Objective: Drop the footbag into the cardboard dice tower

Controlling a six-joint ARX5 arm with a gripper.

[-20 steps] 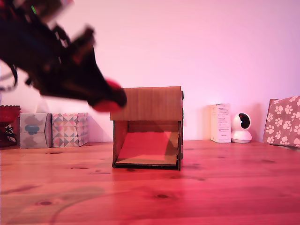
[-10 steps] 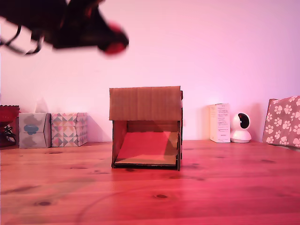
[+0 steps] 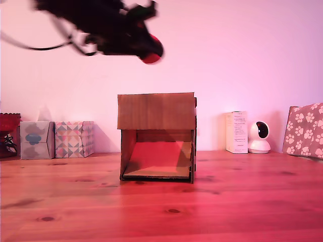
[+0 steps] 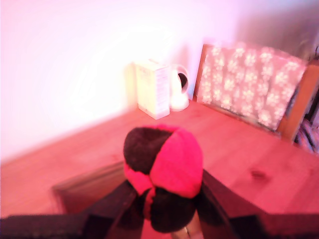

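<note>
Above one cardboard dice tower point(image 3: 157, 111), one gripper point(image 3: 146, 50), one footbag point(image 4: 163, 172)

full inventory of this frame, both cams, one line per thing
footbag: 1, red and black, held in the gripper, high above the tower
cardboard dice tower: 1, brown, centre of the table, front opening with a ramp inside
patterned boxes: 2, one grey, one with coloured triangles, at the wall on the exterior view's left
dark red object: 1, cut off at the exterior view's left edge
white carton: 1, upright at the wall, right of the tower
small round camera: 1, white, beside the carton
paw-print panel: 1, pink, leaning at far right
table: 1, wooden
gripper: 1, black, blurred, shut on the footbag
</note>
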